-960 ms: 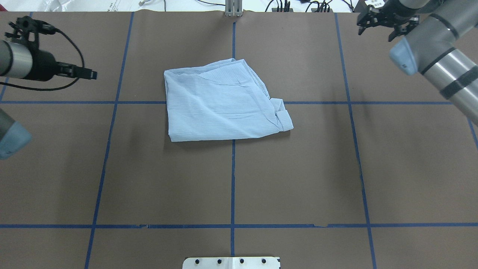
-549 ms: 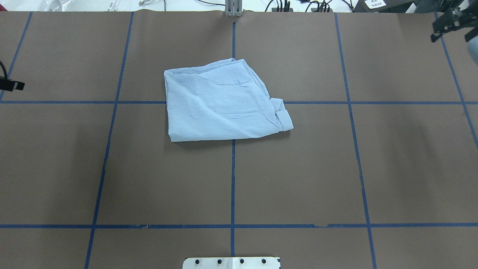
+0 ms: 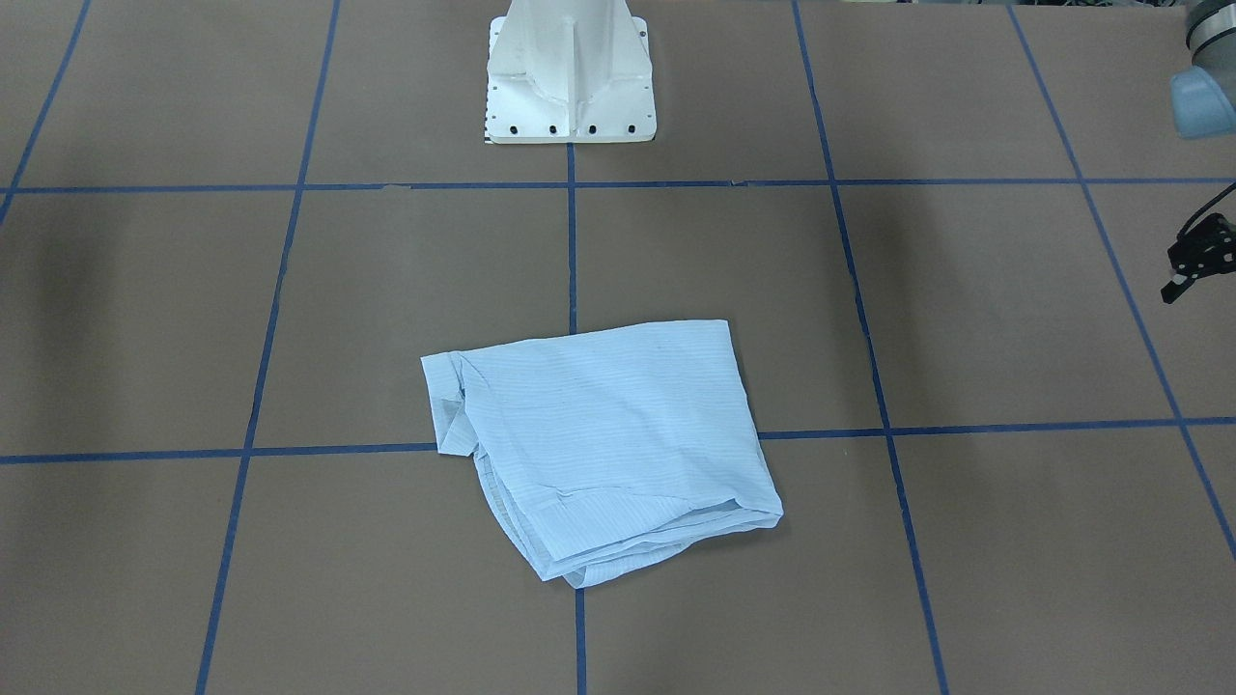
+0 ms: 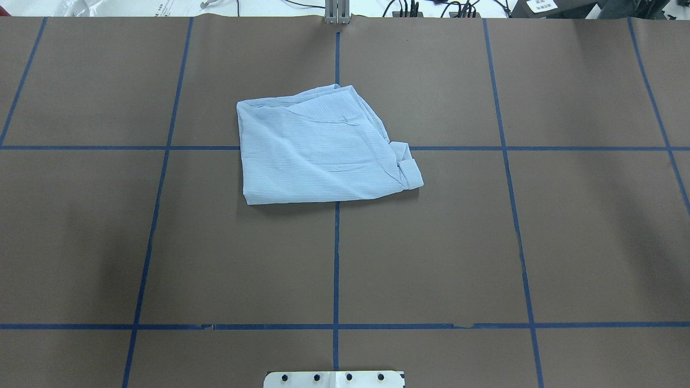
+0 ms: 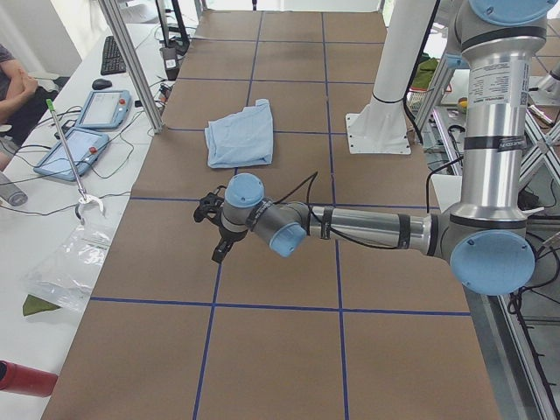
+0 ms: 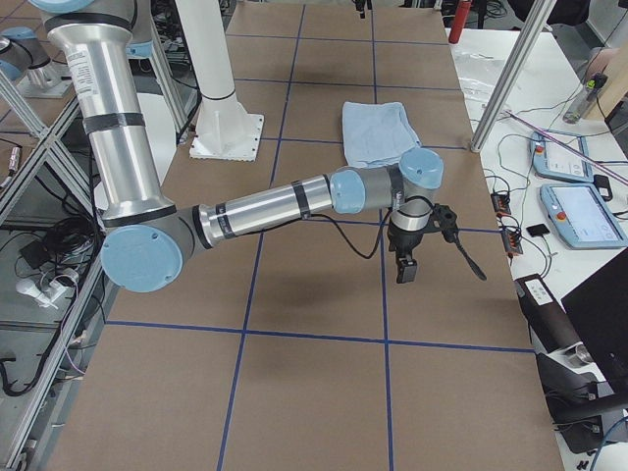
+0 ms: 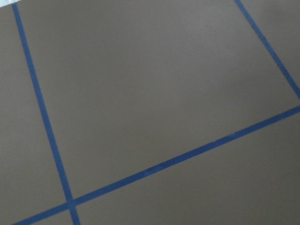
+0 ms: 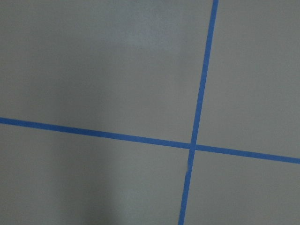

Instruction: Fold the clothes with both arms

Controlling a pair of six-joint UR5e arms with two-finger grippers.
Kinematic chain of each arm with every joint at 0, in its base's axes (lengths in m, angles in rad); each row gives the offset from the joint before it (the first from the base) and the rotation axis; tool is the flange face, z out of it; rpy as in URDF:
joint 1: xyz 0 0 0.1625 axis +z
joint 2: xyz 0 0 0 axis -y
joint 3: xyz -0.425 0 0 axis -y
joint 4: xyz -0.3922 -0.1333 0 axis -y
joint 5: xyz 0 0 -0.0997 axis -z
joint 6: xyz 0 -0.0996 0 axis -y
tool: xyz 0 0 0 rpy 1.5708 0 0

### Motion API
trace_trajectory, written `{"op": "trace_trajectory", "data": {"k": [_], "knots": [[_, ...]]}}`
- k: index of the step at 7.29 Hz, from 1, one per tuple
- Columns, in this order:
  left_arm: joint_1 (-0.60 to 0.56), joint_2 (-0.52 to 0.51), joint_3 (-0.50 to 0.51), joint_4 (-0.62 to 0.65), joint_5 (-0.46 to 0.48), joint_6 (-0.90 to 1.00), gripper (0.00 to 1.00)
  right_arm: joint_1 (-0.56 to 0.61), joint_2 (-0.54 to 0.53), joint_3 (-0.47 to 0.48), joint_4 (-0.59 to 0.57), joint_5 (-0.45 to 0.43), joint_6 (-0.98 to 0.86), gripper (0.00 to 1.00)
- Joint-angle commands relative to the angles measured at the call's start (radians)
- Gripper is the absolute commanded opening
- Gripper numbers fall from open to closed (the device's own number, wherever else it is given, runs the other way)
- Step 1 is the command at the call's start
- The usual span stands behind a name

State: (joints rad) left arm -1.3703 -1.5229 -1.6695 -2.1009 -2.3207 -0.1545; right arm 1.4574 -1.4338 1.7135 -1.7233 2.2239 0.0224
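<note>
The clothes are one light-blue striped shirt [image 4: 318, 151], folded into a rough rectangle near the table's middle, with a cuff sticking out at its right side. It also shows in the front view [image 3: 608, 434] and both side views [image 5: 241, 136] [image 6: 378, 132]. Neither arm touches it. My left gripper [image 3: 1193, 261] peeks in at the front view's right edge and hangs over bare table, well clear of the shirt [image 5: 216, 238]; I cannot tell its state. My right gripper [image 6: 404, 265] hovers over bare table on the other side; I cannot tell its state. Both wrist views show only brown table and blue tape.
Blue tape lines [image 4: 335, 258] divide the brown table [image 4: 431, 258] into squares. The white pedestal base [image 3: 570, 87] stands at the robot's edge. A side bench holds tablets [image 5: 96, 109] and a person sits by it [image 5: 13, 83]. A metal post [image 5: 131, 61] rises beside the table.
Both arms have swung outward and left the overhead view, the left one to the left, the right one to the right. The shirt has not moved.
</note>
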Motion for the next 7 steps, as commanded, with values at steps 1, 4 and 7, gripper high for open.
{"op": "trace_trajectory", "data": {"k": [1, 4, 7], "knots": [[-0.084, 0.006, -0.124, 0.201, -0.032, 0.023, 0.99, 0.003, -0.074, 0.081, -0.009, -0.001, -0.018, 1.0], [-0.119, 0.1, -0.316, 0.352, -0.034, 0.087, 0.99, 0.001, -0.108, 0.049, -0.007, 0.022, -0.013, 1.0], [-0.121, 0.13, -0.335, 0.344, -0.026, 0.087, 0.99, 0.001, -0.114, 0.017, -0.002, 0.028, -0.007, 1.0]]}}
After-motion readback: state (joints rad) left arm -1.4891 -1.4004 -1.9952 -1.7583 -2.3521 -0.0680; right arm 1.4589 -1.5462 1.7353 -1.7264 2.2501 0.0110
